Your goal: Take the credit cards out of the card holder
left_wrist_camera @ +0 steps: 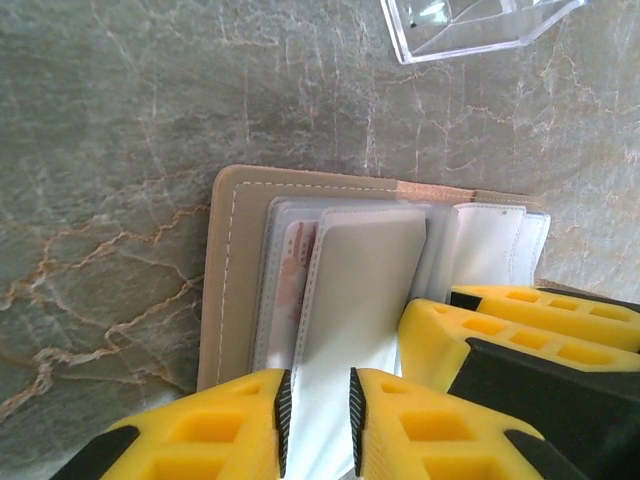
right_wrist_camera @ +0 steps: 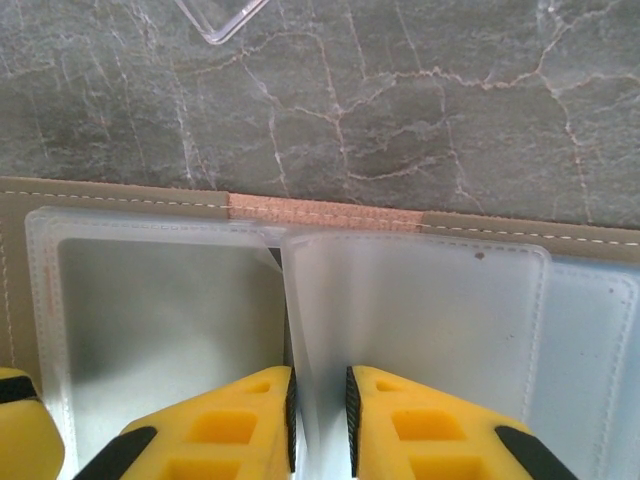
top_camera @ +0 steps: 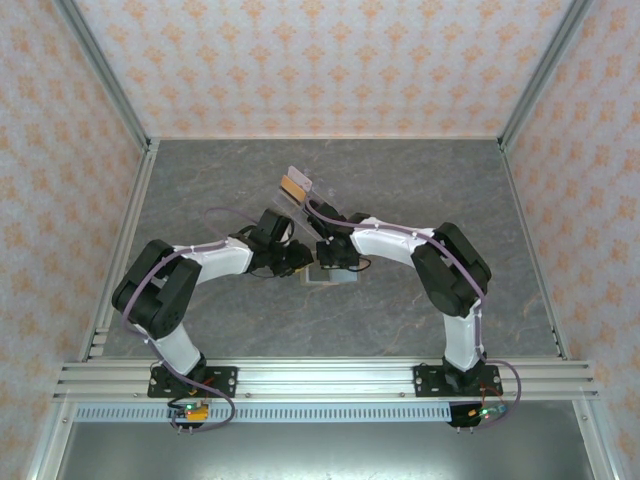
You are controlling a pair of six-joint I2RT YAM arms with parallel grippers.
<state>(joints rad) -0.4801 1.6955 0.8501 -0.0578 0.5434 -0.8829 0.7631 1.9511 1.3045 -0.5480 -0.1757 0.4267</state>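
The left gripper (left_wrist_camera: 317, 415), jaws nearly together, is over a frosted plastic sleeve (left_wrist_camera: 365, 290) of the tan stitched card holder (left_wrist_camera: 222, 290), which lies open mid-table (top_camera: 400, 200) with its long axis across the frame. The right gripper (right_wrist_camera: 318, 405) is at a neighbouring clear sleeve (right_wrist_camera: 300, 320).

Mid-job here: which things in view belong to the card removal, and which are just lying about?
In the job: tan card holder with clear sleeves; red-printed card in one sleeve; left gripper and right gripper, each slightly open at a sleeve.

Lying about: clear plastic stand, untouched, holding a tan rectangle; marble-look table.
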